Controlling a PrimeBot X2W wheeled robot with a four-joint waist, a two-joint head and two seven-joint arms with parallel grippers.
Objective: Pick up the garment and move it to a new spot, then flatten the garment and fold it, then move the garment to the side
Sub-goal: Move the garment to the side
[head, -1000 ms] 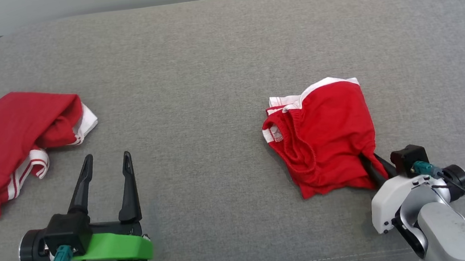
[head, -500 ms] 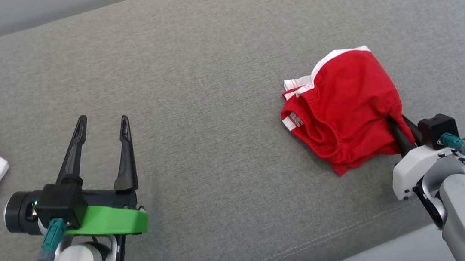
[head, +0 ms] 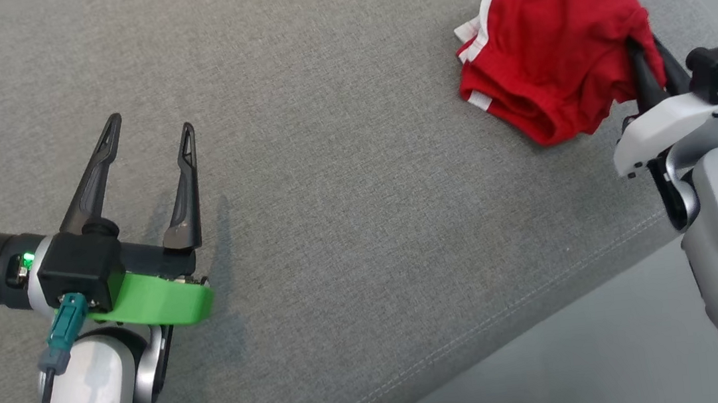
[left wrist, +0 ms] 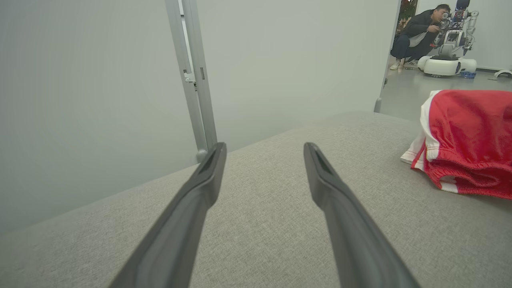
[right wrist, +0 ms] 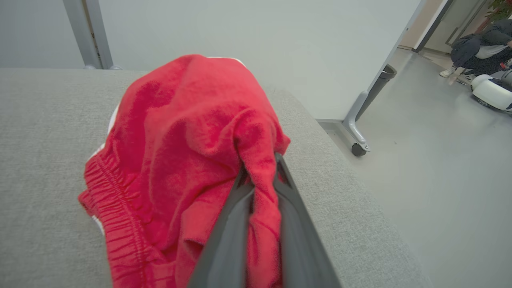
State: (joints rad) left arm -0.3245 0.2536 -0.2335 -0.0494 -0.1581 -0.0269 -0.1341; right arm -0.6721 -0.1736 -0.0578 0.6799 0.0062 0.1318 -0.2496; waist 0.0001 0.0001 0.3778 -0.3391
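The garment (head: 548, 35), red shorts with white trim, lies bunched near the right end of the grey cushion (head: 342, 163). My right gripper (head: 641, 46) is shut on a fold at its near right edge, fingertips buried in the cloth. In the right wrist view the red cloth (right wrist: 192, 132) is pinched between the two dark fingers of that gripper (right wrist: 260, 172) and humps up ahead of them. My left gripper (head: 151, 124) hovers open over bare cushion far to the left. Its wrist view shows the spread gripper (left wrist: 265, 150) with nothing between the fingers and the garment (left wrist: 468, 136) off to the right.
The cushion's front edge (head: 480, 342) runs diagonally at the lower right, with grey floor (head: 601, 349) beyond it. A partition's wheeled leg (right wrist: 360, 132) stands past the cushion's end. A metal post (left wrist: 196, 80) stands behind. A person (left wrist: 420, 30) crouches by another robot far off.
The head camera has swung right, so the whole picture shifted and a second red garment at the left left the frame. My right gripper stays shut on the garment, now nearer the cushion's right end.
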